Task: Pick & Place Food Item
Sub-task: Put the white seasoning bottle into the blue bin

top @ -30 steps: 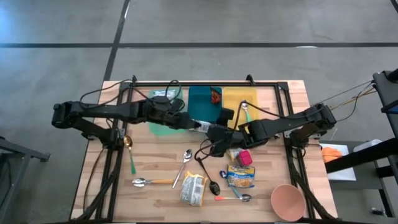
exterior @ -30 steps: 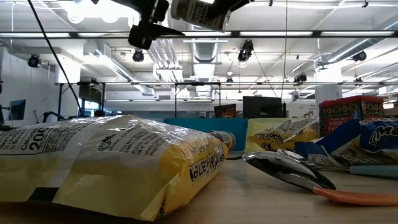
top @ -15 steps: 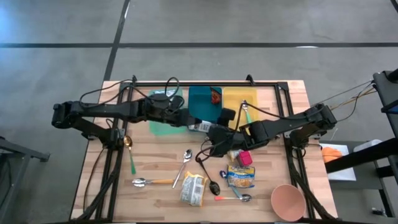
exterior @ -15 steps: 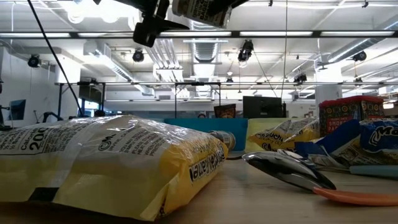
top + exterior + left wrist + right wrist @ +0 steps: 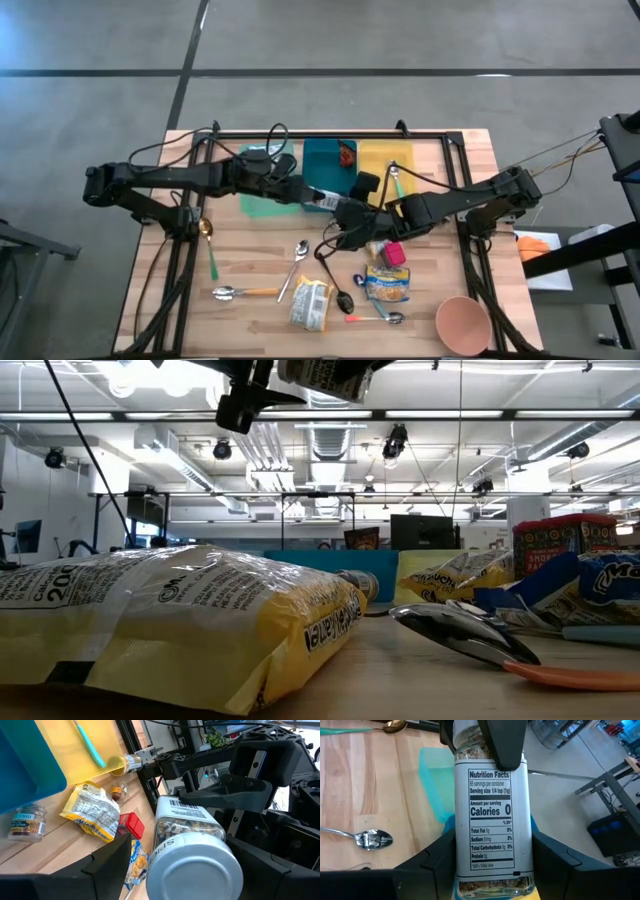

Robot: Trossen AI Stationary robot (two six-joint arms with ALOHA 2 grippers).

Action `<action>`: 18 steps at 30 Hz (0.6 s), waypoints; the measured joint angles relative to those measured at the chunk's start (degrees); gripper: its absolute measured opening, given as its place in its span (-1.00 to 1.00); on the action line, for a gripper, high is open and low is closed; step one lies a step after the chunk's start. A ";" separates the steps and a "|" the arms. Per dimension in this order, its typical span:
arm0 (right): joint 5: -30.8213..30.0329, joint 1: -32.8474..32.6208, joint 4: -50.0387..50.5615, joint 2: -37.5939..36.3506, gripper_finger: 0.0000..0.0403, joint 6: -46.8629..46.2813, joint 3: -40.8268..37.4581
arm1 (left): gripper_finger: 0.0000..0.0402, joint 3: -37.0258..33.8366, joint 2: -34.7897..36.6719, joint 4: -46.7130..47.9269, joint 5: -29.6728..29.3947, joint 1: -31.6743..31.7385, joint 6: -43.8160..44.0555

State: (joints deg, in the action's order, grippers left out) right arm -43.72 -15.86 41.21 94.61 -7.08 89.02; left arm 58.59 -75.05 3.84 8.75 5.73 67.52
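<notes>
Your left arm is reaching in from the left edge of the table [image 5: 450, 160], and the left gripper [image 5: 308, 196] is sitting over the teal tray [image 5: 328, 165], a shade nearer the right arm than 1 second ago. Its fingers are flanking the silver-capped end of the spice jar [image 5: 325, 201], and they are standing a little narrower than in the earlier frame; whether they are actually pressing on the cap you cannot tell from these views. In the left wrist view the jar [image 5: 192, 847] is filling the gap between the 2 dark fingers [image 5: 107, 865], cap toward the camera.

Moving right, the jar is hanging in the air between the 2 arms, clear of the table, and in the low view it [image 5: 325, 377] is sitting slightly higher against the ceiling than 1 second ago. Your right gripper [image 5: 350, 215] is clamping the jar's other end, with the nutrition label [image 5: 491, 820] lying squarely between its fingers [image 5: 427, 870], and its grip is looking unchanged.

Below the handover, the spoons, the yellow snack bag [image 5: 310, 303] and the blue snack packet [image 5: 386, 285] are lying where they were. Further right, the yellow tray [image 5: 385, 158] and, near the table's corner, the pink bowl [image 5: 463, 323] are also holding their places.
</notes>
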 joint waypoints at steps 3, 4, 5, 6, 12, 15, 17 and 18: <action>0.04 0.00 0.13 0.00 -0.04 0.21 0.52 | 0.49 0.00 0.00 -0.20 0.27 -0.01 -1.29; 0.07 0.00 0.13 0.00 -0.04 0.35 0.64 | 0.49 0.00 0.00 -0.40 0.27 -0.01 -1.78; 0.06 0.00 0.13 0.00 -0.04 0.53 0.72 | 0.49 0.00 0.00 -0.55 0.31 -0.01 -2.26; 0.04 0.00 0.12 0.00 -0.04 0.60 0.75 | 0.49 0.00 0.00 -0.83 0.43 -0.01 -2.75; 0.00 0.00 -0.17 0.00 -0.04 0.22 0.85 | 0.46 -0.02 -0.04 -2.28 2.76 -0.01 -4.68; 0.02 0.00 -0.15 0.00 -0.04 -0.04 1.04 | 0.33 -0.02 -0.04 -2.29 3.77 -0.01 -5.17; 0.02 0.00 -0.07 0.00 -0.04 -0.02 1.24 | 0.19 -0.02 -0.04 -2.40 4.06 -0.01 -6.05; 0.06 0.00 0.00 0.00 -0.04 -0.02 1.32 | 0.12 -0.02 -0.04 -2.43 4.15 -0.01 -6.27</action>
State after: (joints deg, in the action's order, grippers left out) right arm -43.67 -15.86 41.20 94.61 -7.10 90.34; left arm 58.57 -75.09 1.41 12.90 5.72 61.25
